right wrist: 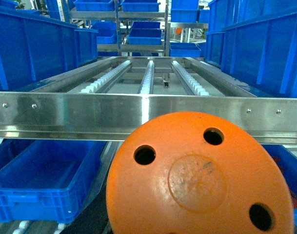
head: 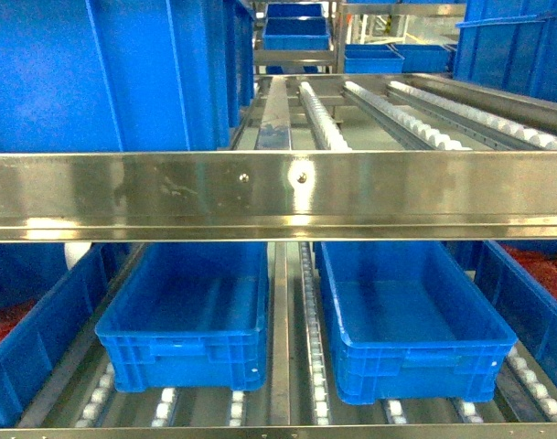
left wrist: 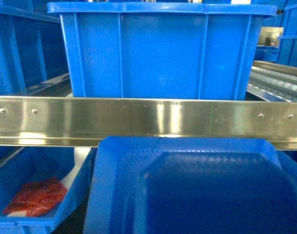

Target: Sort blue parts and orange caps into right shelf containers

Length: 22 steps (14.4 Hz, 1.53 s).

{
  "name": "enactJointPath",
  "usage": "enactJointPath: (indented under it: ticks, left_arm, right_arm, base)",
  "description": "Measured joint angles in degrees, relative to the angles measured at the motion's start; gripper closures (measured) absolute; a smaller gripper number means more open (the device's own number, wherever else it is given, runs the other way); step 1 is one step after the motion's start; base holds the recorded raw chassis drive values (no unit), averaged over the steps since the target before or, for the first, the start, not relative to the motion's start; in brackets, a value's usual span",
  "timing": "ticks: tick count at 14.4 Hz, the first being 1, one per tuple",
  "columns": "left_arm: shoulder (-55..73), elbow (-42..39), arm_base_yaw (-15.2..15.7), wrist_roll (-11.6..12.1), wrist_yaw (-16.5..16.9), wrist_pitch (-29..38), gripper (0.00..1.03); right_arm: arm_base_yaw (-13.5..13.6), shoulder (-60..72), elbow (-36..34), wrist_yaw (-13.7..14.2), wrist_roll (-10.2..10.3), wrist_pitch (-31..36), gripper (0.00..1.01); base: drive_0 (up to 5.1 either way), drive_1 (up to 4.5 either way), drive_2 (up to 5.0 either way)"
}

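Note:
A blue part [left wrist: 197,190], a moulded tray-like piece, fills the lower left wrist view and hangs in the air before the steel shelf rail [left wrist: 148,117]. It hides my left gripper's fingers. An orange cap [right wrist: 197,180], showing a round face with three holes, fills the lower right wrist view in front of the rail [right wrist: 89,114] and hides my right gripper's fingers. On the lower shelf in the head view two empty blue containers stand side by side, one left [head: 182,338] and one right [head: 424,352]. Neither gripper shows in the head view.
A steel rail [head: 278,192] crosses the shelf front between its levels. A tall blue crate [head: 95,73] stands upper left beside bare roller tracks [head: 324,119]. Outer crates hold red pieces [head: 543,274] [left wrist: 36,195]. Another blue crate [right wrist: 36,187] sits lower left in the right wrist view.

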State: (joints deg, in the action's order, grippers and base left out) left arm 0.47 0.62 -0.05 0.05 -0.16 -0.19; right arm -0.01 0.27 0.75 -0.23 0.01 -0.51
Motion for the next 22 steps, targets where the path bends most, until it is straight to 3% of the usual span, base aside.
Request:
enactJointPath:
  ticks: [22]
  left_arm:
    - [0.00, 0.00, 0.00, -0.02, 0.13, -0.22, 0.60]
  right_arm:
    - [0.00, 0.02, 0.00, 0.17, -0.02, 0.20, 0.56]
  base:
    - [0.0, 0.00, 0.0]
